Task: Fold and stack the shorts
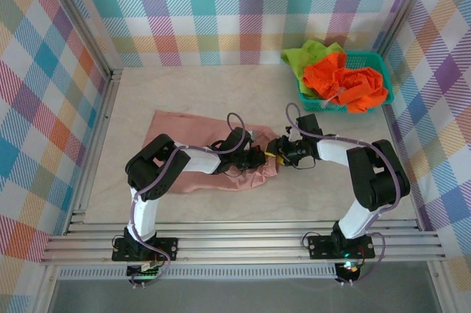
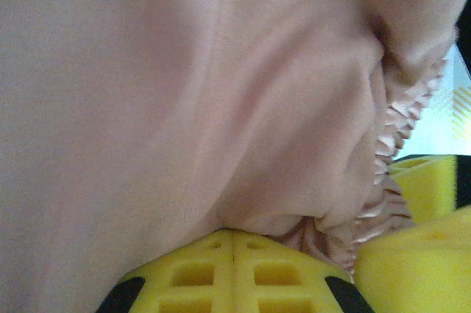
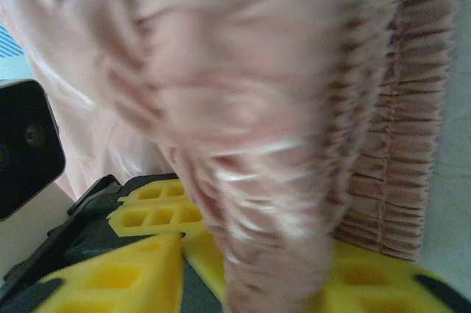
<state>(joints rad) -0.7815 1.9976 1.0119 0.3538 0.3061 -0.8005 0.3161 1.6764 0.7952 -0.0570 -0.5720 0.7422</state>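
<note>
Pink shorts [image 1: 184, 125] in closed left jaws; right jaws' state unclear; overhead, teal basket [image 1: 316, 104].

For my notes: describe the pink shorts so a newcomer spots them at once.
On the beige table, look at its middle: the pink shorts lie spread there, one end bunched. The orange shorts and green shorts sit heaped in the teal basket at the far right; only this pair is out on the table.

teal mesh basket [image 1: 318, 104] far-R corner | beige tabletop [image 1: 184, 88] | plaid walls [image 1: 221, 4] all rnd | alu rails [image 1: 243, 243] near edge
</note>
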